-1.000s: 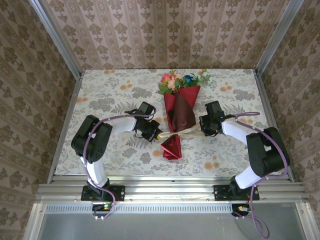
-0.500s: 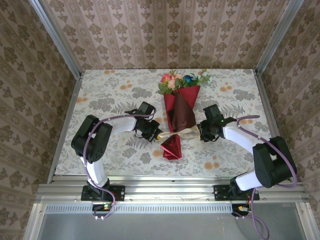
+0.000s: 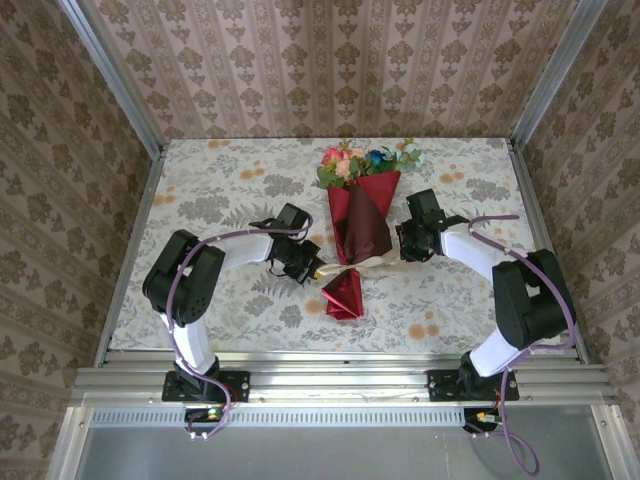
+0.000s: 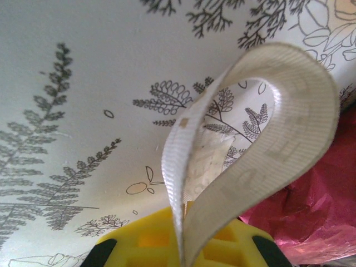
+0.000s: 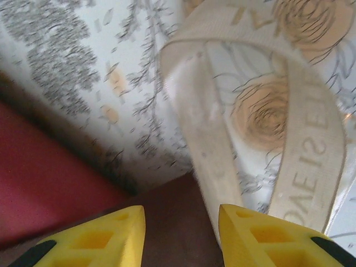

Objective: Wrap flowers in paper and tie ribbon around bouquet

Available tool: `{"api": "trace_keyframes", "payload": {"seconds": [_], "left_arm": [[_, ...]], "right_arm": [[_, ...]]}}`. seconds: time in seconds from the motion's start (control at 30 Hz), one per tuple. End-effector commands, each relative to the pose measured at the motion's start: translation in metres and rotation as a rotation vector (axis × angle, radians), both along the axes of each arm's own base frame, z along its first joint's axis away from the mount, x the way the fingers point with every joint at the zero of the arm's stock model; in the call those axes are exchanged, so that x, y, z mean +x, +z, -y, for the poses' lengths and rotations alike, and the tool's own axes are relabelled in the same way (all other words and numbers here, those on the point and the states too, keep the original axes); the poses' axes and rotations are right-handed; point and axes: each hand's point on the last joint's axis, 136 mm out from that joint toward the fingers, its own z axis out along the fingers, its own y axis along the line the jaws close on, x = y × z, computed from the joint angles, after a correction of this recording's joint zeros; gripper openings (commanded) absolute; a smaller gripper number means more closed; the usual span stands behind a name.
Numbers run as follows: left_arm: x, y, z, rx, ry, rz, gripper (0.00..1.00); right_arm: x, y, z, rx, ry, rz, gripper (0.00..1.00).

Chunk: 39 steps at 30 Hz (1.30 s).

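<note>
1 ribbon (image 4: 289, 111) sits pinched in the left gripper (image 3: 316, 270); the right gripper (image 5: 181, 222) stands parted.

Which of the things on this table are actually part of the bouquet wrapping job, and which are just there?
Part of the job: flowers; red paper; ribbon; left claw, shut on the ribbon; right claw, open.

Just there: floral tablecloth; patterned walls; metal rail.

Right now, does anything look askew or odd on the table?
Yes: the ribbon is drawn round the narrow end of the bouquet, no knot visible, its ends curling into loops, and the paper flares out crumpled below it.
</note>
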Motion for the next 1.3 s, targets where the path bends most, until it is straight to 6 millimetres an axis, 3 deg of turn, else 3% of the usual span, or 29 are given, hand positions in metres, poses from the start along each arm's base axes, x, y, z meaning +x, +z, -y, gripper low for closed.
{"api": "trace_keyframes", "payload": {"seconds": [0.0,0.2,0.53,0.67,0.8,0.9,0.97,1.03,1.1,1.2,1.27], "left_arm": [[0.003,0.014,0.006,-0.022,-0.002,0.011,0.00],[0.001,0.013,0.007,-0.021,-0.006,0.008,0.00],[0.001,0.013,0.011,-0.027,-0.012,0.009,0.00],[0.002,0.014,0.012,-0.030,-0.011,0.011,0.00],[0.002,0.014,0.012,-0.032,-0.010,0.012,0.00],[0.003,0.014,0.013,-0.036,-0.008,0.014,0.00],[0.003,0.015,0.013,-0.039,-0.008,0.015,0.00],[0.003,0.015,0.013,-0.037,-0.008,0.014,0.00],[0.003,0.015,0.012,-0.037,-0.005,0.015,0.00],[0.002,0.012,0.008,-0.033,0.005,0.008,0.00],[0.002,0.011,0.004,-0.033,0.017,0.004,0.00]], "right_arm": [[-0.003,-0.013,0.008,-0.041,-0.014,-0.051,0.42],[0.007,-0.030,0.006,-0.023,-0.014,-0.067,0.46],[0.015,-0.036,0.002,-0.042,-0.032,-0.174,0.51],[0.004,-0.049,0.001,-0.050,-0.022,-0.265,0.51],[-0.021,-0.062,0.009,-0.091,-0.042,-0.356,0.51],[-0.032,-0.076,0.019,-0.109,-0.082,-0.386,0.45],[-0.034,-0.083,0.022,-0.108,-0.099,-0.391,0.36],[-0.026,-0.084,0.024,-0.097,-0.110,-0.363,0.11],[-0.015,-0.072,0.028,-0.117,-0.110,-0.317,0.00],[0.005,-0.041,0.041,-0.175,-0.094,-0.220,0.00],[0.006,-0.027,0.053,-0.213,-0.086,-0.205,0.00]]}}
